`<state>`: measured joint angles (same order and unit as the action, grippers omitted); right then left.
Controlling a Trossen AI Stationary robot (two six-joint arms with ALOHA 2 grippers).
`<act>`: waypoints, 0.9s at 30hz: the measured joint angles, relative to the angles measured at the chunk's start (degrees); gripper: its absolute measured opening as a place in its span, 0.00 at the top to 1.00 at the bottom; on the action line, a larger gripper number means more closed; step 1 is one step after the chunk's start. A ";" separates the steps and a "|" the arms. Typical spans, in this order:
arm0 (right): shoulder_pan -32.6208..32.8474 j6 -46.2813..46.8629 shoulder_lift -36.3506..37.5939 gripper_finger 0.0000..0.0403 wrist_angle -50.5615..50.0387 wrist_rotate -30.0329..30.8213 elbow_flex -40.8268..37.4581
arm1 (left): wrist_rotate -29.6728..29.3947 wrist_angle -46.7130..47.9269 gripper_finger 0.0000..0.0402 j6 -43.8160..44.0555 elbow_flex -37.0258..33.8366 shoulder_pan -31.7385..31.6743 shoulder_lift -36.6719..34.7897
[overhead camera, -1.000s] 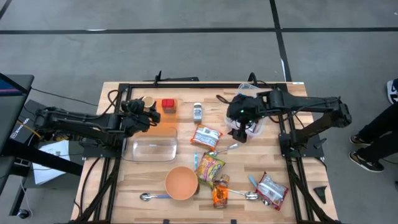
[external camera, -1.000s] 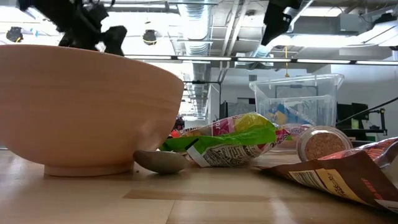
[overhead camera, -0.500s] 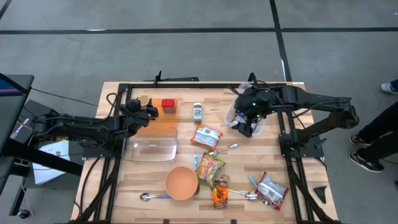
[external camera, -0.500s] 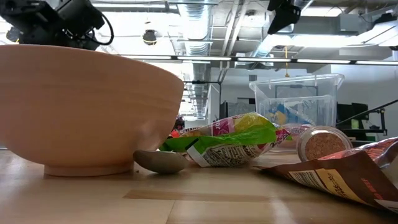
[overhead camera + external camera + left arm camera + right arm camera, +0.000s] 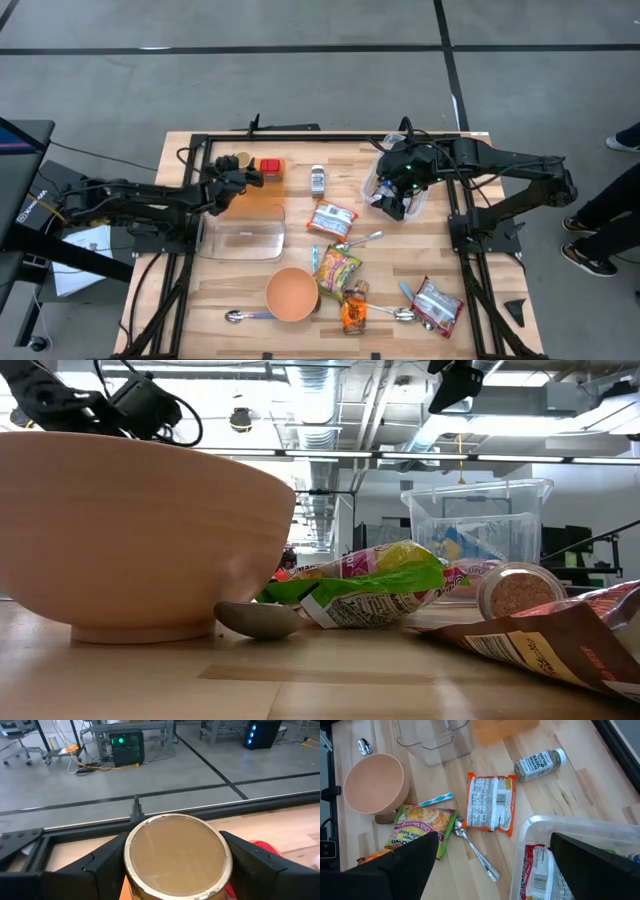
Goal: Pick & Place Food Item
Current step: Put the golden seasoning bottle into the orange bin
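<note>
- The left gripper point(image 5: 243, 172) has its 2 fingers closed round a round tin point(image 5: 177, 855); a red block point(image 5: 271, 168) sits just beside it, leaving little room on that side.
- A clear tub point(image 5: 242, 238) blocks the table edge nearer the left arm.
- Bare wood lies between the red block and the spice jar point(image 5: 318, 181), wide enough for a pass.
- The right gripper point(image 5: 393, 203) hangs spread over a clear bin point(image 5: 570, 851) already holding packets.
- The middle is crowded: orange packet point(image 5: 490, 803), spoon point(image 5: 476, 850), noodle packet point(image 5: 418, 828), bowl point(image 5: 374, 783).
- Open wood lies between the bowl and the clear tub.
</note>
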<state>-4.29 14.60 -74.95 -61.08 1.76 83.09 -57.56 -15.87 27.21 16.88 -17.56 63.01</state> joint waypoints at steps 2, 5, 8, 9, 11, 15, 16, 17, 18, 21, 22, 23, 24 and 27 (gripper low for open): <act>0.04 0.09 -0.01 0.06 -0.04 0.00 0.00 | 0.27 -2.26 0.33 0.00 0.00 -0.64 2.03; 0.09 0.50 -0.01 0.06 -0.12 0.00 0.00 | 0.62 -4.31 0.33 0.17 0.00 -1.22 4.45; 0.13 0.50 -0.01 0.06 -0.17 0.00 0.00 | 0.79 -6.32 0.33 0.23 0.00 -1.66 6.47; 0.15 0.50 -0.01 0.06 -0.17 0.00 0.00 | 1.04 -6.83 0.33 0.20 0.00 -1.82 7.03; 0.13 0.50 -0.01 0.06 -0.17 0.00 0.00 | 2.22 -8.05 0.33 0.24 0.01 -2.19 8.01; 0.13 0.48 -0.01 0.06 -0.18 0.00 0.00 | 2.50 -10.10 0.33 0.22 0.03 -2.30 9.43; 0.13 0.48 -0.01 0.06 -0.17 0.00 0.00 | 2.47 -10.15 0.33 0.23 0.04 -2.30 9.66; 0.13 0.48 -0.01 0.06 -0.17 0.00 0.00 | 2.45 -10.24 0.33 0.22 0.04 -2.31 9.91; 0.13 0.48 -0.01 0.06 -0.17 0.00 0.00 | 2.48 -10.28 0.33 0.23 0.04 -2.31 10.01; 0.13 0.45 -0.01 0.06 -0.17 0.00 0.00 | 2.47 -10.34 0.33 0.23 0.04 -2.30 10.37; 0.13 0.45 -0.01 0.06 -0.17 0.00 0.00 | 2.42 -10.28 0.33 0.23 0.04 -2.30 10.35; 0.13 0.45 -0.01 0.06 -0.17 0.00 0.00 | 2.45 -10.37 0.33 0.25 0.04 -2.31 10.35; 0.13 0.44 -0.01 0.06 -0.17 0.00 0.00 | 2.40 -10.39 0.33 0.25 0.04 -2.31 10.35; 0.13 0.43 -0.01 0.06 -0.17 0.00 0.00 | 2.45 -10.37 0.33 0.38 0.04 -2.56 10.35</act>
<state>-4.16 15.03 -74.96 -61.25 1.76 83.09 -55.11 -26.24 27.59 16.93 -20.12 73.36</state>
